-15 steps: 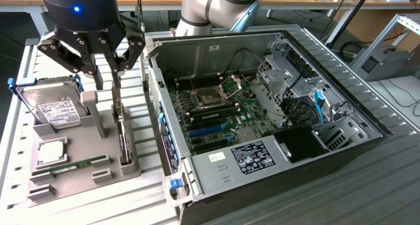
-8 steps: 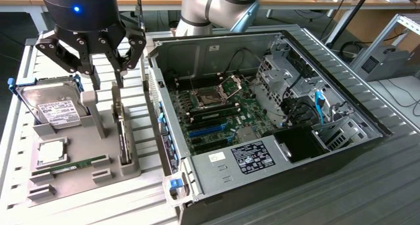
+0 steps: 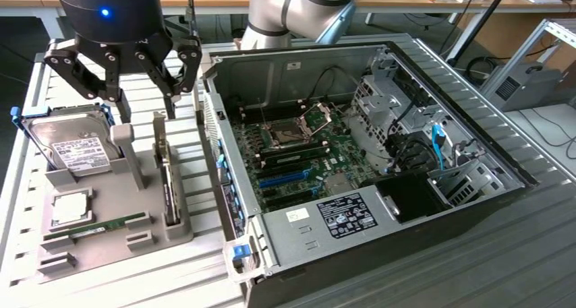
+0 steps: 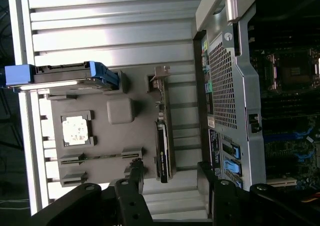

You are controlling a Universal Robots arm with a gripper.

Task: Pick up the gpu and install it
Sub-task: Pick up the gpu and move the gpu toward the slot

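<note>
Finds the gpu [image 3: 166, 180] standing on its long edge in a narrow slot of the grey holder [image 3: 135, 237], along the holder's side nearest the open computer case [image 3: 297, 251]. Places it below the pincer [image 3: 147, 112], which hangs over the gpu's far end. Shows one black finger [image 3: 171, 96] just beside that end in the exterior view, contact not discernible. Shows the pincer released, fingers spread apart and grasping nothing. In the wrist view, lines the gpu [image 4: 162, 141] up with the gap between the two fingers. Finds a grey post [image 3: 126, 153] of the holder just beside the gpu. Beyond it, finds a hard drive [image 3: 77, 149] in blue rails propped upright at the holder's far corner. Shows a square processor [image 3: 70, 210] lying flat and a thin memory stick [image 3: 94, 226] standing on its long edge nearer the holder's front. Sets holder and case side by side on the ribbed metal desk [image 3: 23, 187], the holder by the desk's edge on the exterior view's left. Reveals a motherboard [image 3: 288, 153] inside the case.
</note>
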